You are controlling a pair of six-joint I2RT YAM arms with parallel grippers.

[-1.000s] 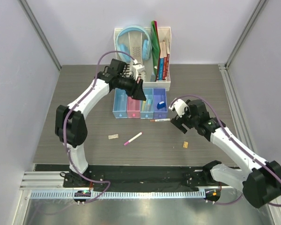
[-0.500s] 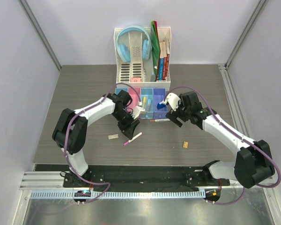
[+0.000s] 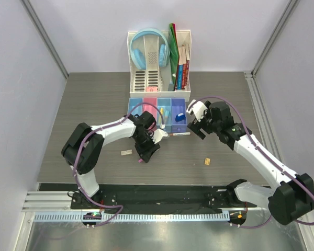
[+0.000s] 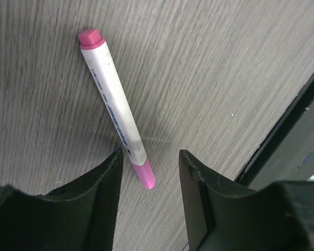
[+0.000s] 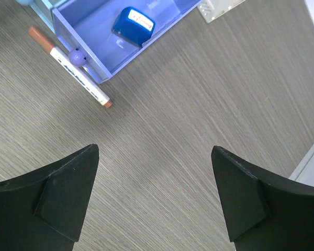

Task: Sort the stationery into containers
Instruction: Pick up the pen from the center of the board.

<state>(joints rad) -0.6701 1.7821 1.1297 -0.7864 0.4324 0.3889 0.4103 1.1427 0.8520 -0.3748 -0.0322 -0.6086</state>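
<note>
Left pincer (image 4: pixel 150 157) lowered onto pink-tipped white pen (image 4: pixel 114 107); jaws half-open, pen tip between.

Pen (image 4: pixel 116 107) lies on the table (image 3: pixel 94 104) before the bins (image 3: pixel 135 107) — marker (image 5: pixel 89 86) just beside their front wall.

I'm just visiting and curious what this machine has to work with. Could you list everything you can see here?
Table: one, grey wood-grain, under everything.
Desk organiser: one, white, back of the table.
Headphones: one pair, light blue, in the organiser.
Books: several, green, red, blue, upright in the organiser's right side.
Bins: four joined, blue, pink, light blue, purple-blue, in front of the organiser.
Highlighters: two, yellow and light blue, in the light-blue bin.
Blue block: one, in the purple-blue bin.
Marker: one, white, brownish cap, just in front of the bins.
Pen: one, white, pink ends, on the table.
Tan block: one, right of centre.
Pale block: one, left of the pen.
Left gripper: black, open over the pen's end.
Right gripper: black, open over bare table.
</note>
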